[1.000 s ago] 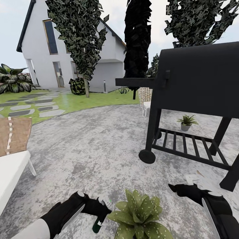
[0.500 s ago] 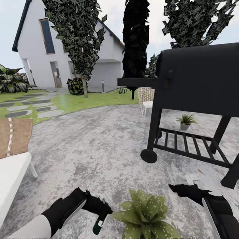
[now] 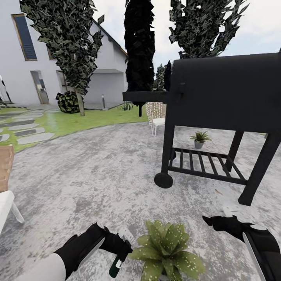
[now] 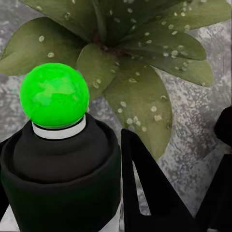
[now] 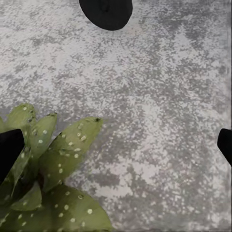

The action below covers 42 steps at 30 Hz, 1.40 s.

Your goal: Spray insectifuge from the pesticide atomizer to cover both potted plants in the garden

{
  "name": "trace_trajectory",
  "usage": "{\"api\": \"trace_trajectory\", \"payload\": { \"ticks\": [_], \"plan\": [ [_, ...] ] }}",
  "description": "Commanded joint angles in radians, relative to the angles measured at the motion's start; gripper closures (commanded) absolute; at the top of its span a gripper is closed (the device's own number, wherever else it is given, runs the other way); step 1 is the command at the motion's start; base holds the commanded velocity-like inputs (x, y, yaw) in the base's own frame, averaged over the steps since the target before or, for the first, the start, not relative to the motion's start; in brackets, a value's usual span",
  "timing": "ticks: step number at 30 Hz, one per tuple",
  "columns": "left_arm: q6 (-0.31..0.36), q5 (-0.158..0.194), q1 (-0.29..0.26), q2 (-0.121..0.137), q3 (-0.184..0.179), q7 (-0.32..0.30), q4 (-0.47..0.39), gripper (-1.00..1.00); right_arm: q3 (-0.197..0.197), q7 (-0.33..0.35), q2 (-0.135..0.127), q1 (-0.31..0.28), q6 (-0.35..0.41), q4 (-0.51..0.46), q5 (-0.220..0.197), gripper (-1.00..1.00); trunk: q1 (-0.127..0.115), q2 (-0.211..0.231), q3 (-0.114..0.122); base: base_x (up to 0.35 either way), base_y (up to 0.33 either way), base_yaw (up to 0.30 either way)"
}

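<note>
My left gripper (image 3: 120, 249) is shut on the pesticide atomizer (image 3: 115, 267), a dark green bottle hanging low just left of a potted plant (image 3: 168, 249) with broad white-speckled leaves. In the left wrist view the atomizer's black neck carries a bright green round tip (image 4: 54, 95), aimed at the speckled leaves (image 4: 140, 77). My right gripper (image 3: 215, 221) hovers open to the right of that plant; its dark fingertips (image 5: 9, 151) frame bare stone and the leaves (image 5: 58, 186). A second, thinner-leaved potted plant (image 3: 200, 139) in a grey pot stands farther off, behind the grill's lower rack.
A big black grill (image 3: 226, 97) on legs and a wheel (image 3: 163, 180) stands ahead on the right of the grey stone patio (image 3: 97, 171). A white wicker chair (image 3: 156, 115) sits behind it, a lounge chair (image 3: 6, 183) at the left edge. Lawn, trees and a white house lie beyond.
The whole picture has slid left, so the camera has turned right. Both arms keep their places in the view, and the left gripper still holds the atomizer beside the speckled plant.
</note>
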Motion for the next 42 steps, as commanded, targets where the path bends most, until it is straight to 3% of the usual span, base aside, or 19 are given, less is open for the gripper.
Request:
{"api": "trace_trajectory", "payload": {
  "ticks": [1, 5, 9, 10, 12, 13, 17, 24, 37, 39, 42],
  "plan": [
    [0.000, 0.001, -0.001, -0.012, 0.000, 0.004, 0.017, 1.00, 0.000, 0.000, -0.001, 0.000, 0.000, 0.000, 0.000, -1.00, 0.000, 0.000, 0.000, 0.000, 0.000, -0.294],
    [-0.001, -0.001, -0.012, -0.036, 0.003, 0.009, 0.032, 1.00, 0.000, 0.001, -0.003, 0.000, 0.000, 0.000, 0.000, -1.00, 0.000, 0.000, 0.000, 0.000, 0.000, -0.294],
    [0.094, -0.001, -0.037, -0.057, 0.003, 0.008, 0.060, 1.00, 0.000, 0.001, -0.004, 0.000, -0.003, 0.000, 0.000, -1.00, 0.000, 0.000, 0.000, 0.000, 0.000, -0.265],
    [0.094, 0.000, -0.038, -0.057, 0.003, 0.009, 0.058, 1.00, -0.002, 0.001, -0.004, 0.000, -0.005, 0.000, -0.001, -1.00, 0.000, 0.000, 0.000, 0.000, 0.000, -0.046],
    [0.100, 0.002, -0.038, -0.055, 0.006, 0.011, 0.063, 1.00, -0.067, 0.002, -0.001, 0.000, -0.009, 0.001, -0.002, -1.00, 0.000, 0.000, 0.000, 0.000, 0.000, -0.010],
    [0.107, 0.003, -0.038, -0.055, 0.007, 0.042, 0.065, 1.00, -0.079, 0.002, -0.001, 0.000, -0.009, 0.001, -0.002, -1.00, 0.000, 0.000, 0.000, 0.000, 0.000, 0.000],
    [0.107, 0.005, -0.038, -0.054, 0.007, 0.077, 0.064, 1.00, -0.083, 0.004, -0.002, 0.000, -0.012, 0.001, -0.002, -1.00, 0.000, 0.000, 0.000, 0.000, 0.000, 0.000],
    [0.101, 0.002, -0.038, -0.053, 0.006, 0.078, 0.064, 1.00, -0.083, 0.004, -0.002, 0.000, -0.007, 0.001, -0.003, -1.00, 0.000, 0.000, 0.000, 0.131, 0.034, 0.000],
    [0.104, 0.003, -0.038, -0.048, 0.007, 0.080, 0.065, 1.00, -0.093, 0.006, -0.002, 0.000, -0.013, 0.003, -0.004, -1.00, 0.000, 0.000, 0.000, 0.035, 0.269, -0.037],
    [0.101, 0.004, -0.038, -0.043, 0.008, 0.082, 0.065, 1.00, -0.100, 0.006, -0.004, 0.000, 0.004, 0.002, -0.022, -1.00, 0.000, 0.000, 0.000, 0.000, 0.008, -0.098],
    [0.099, 0.005, -0.038, -0.038, 0.011, 0.130, 0.067, 1.00, -0.101, 0.005, -0.004, -0.004, 0.008, 0.001, -0.032, -1.00, 0.000, 0.000, 0.000, 0.000, 0.000, -0.289]
  ]
}}
